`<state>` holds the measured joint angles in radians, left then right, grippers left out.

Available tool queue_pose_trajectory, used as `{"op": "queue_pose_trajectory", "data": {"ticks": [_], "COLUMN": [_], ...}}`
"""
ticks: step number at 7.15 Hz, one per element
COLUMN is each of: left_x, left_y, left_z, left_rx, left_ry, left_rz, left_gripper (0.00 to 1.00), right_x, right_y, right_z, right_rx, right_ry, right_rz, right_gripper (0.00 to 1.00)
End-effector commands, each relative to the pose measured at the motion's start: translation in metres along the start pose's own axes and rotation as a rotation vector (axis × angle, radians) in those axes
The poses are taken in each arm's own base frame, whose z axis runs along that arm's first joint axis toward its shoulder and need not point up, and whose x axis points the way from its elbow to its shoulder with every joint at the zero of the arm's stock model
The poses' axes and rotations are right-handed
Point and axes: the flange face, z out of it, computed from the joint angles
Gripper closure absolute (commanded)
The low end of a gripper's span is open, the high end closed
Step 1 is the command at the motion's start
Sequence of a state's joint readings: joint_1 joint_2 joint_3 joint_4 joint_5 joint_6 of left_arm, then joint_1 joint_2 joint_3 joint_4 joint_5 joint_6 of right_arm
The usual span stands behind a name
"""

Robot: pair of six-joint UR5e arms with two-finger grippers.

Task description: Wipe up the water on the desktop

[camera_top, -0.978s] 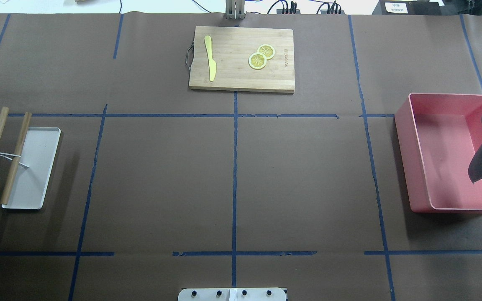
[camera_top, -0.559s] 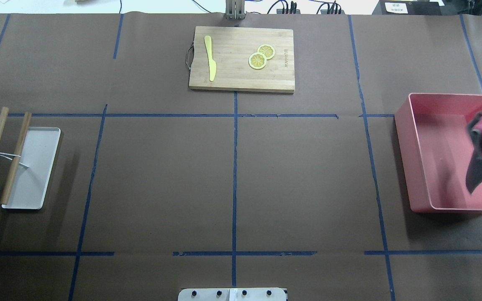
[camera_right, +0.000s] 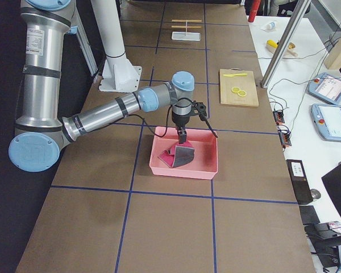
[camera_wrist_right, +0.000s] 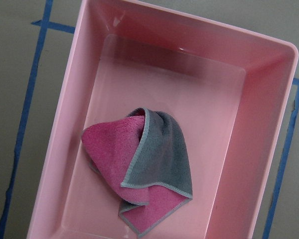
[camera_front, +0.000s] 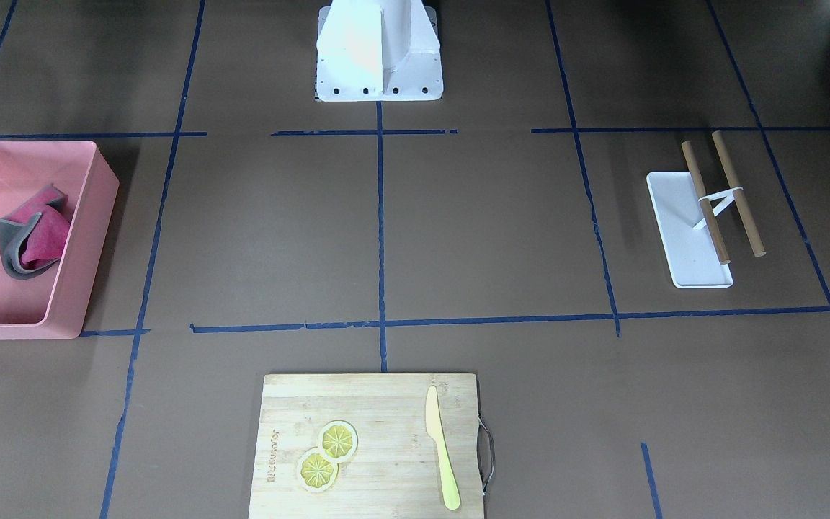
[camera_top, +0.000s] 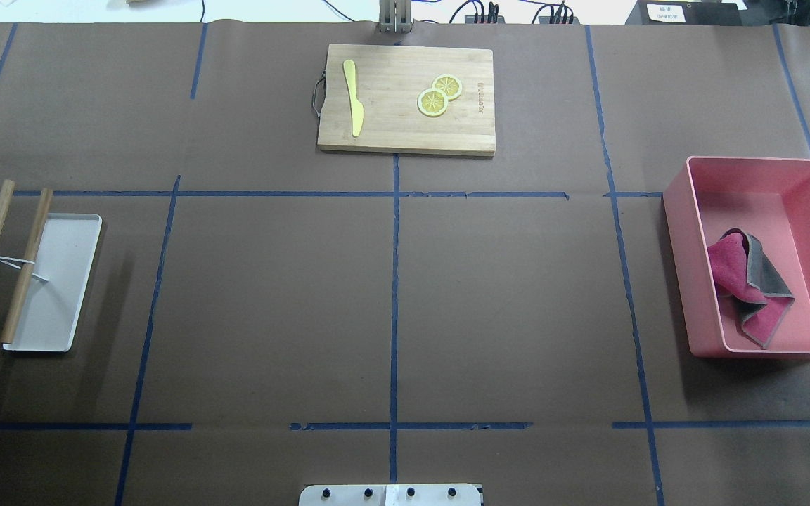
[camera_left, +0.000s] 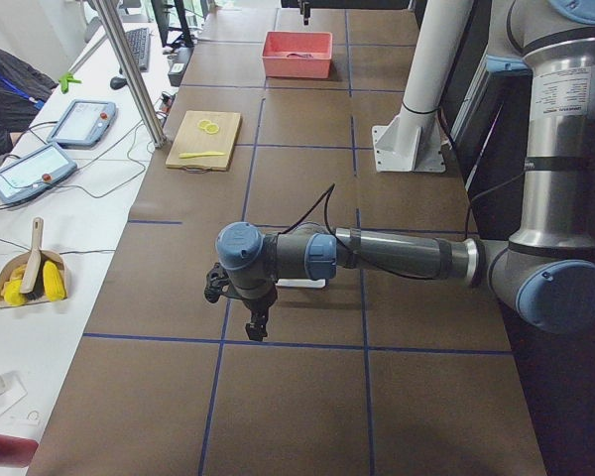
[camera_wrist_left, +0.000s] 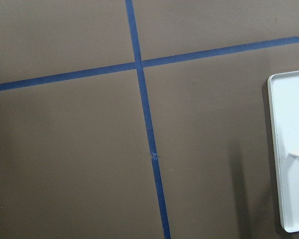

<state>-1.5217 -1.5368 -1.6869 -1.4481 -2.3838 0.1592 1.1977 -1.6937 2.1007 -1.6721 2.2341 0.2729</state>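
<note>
Pink-grey microfibre cloth [camera_top: 749, 284] lies loose in pink plastic bin [camera_top: 676, 232], 3 o'clock on dark-brown taped desktop [camera_top: 503, 295]; right gripper [camera_right: 182, 136] above it, left gripper [camera_left: 256, 329] 9 o'clock, spread untellable; risk: matte surface hides leftover water

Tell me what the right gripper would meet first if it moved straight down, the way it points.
Probably the pink-and-grey cloth lying in the pink bin; the height above it is unclear.
</note>
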Motion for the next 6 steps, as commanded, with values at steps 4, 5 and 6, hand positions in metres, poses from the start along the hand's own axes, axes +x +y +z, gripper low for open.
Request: {"op": "queue_pose_trajectory", "data": {"ticks": [4, 5, 6], "left_x": [-0.001, -0.003, -0.003], "left_y": [0.002, 0.005, 0.006], "left_z": [0.001, 0.004, 0.004], "left_rx": [-0.004, -0.009, -0.008], "left_ry": [0.001, 0.001, 0.0], "left_rz": [-0.007, -0.014, -0.011], "left_gripper": [0.0, 0.0, 0.0], "right_x": [0.15, 0.2, 0.214], "right_y": [0.07, 0.092, 0.107], "right_z": [-0.008, -0.005, 0.009], "right_rx": [0.011, 0.024, -0.005], "right_ry": [-0.046, -0.046, -0.048], "right_rz": [-0.016, 0.075, 0.12], "right_gripper": [0.0, 0.0, 0.0]}}
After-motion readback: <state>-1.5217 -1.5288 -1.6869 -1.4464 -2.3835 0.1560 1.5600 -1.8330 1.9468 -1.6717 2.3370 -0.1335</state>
